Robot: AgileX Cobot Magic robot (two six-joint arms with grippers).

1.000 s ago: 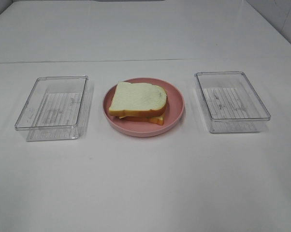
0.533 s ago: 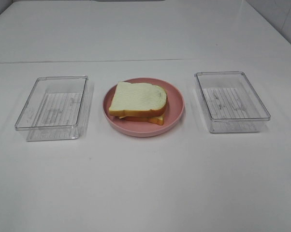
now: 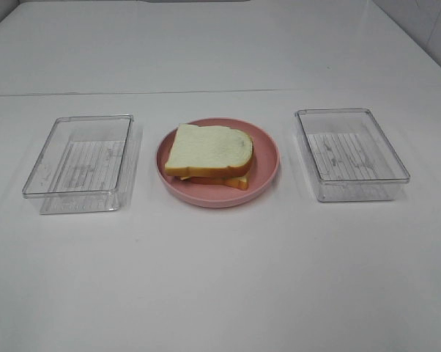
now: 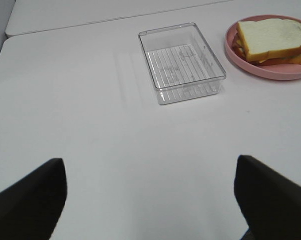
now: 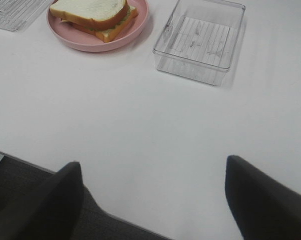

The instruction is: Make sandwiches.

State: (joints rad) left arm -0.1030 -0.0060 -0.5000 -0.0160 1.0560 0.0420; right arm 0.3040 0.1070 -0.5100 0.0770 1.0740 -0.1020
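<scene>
A stacked sandwich (image 3: pixel 208 154) lies on a round pink plate (image 3: pixel 267 165) at the table's middle, white bread on top, with yellow and brown layers showing at its edge. It also shows as the sandwich (image 4: pixel 270 40) in the left wrist view and the sandwich (image 5: pixel 93 15) in the right wrist view. My left gripper (image 4: pixel 150 200) is open over bare table, well short of the left tray. My right gripper (image 5: pixel 153 200) is open near the table's front edge, empty. Neither arm appears in the high view.
Two clear rectangular trays flank the plate, both empty: the left tray (image 3: pixel 80 160) and the right tray (image 3: pixel 350 151). A seam (image 3: pixel 206 92) crosses the white table behind them. The table's front edge (image 5: pixel 90 200) lies under my right gripper.
A dark bit at the right edge of the high view a second ago is gone. Nothing on the table has moved.
</scene>
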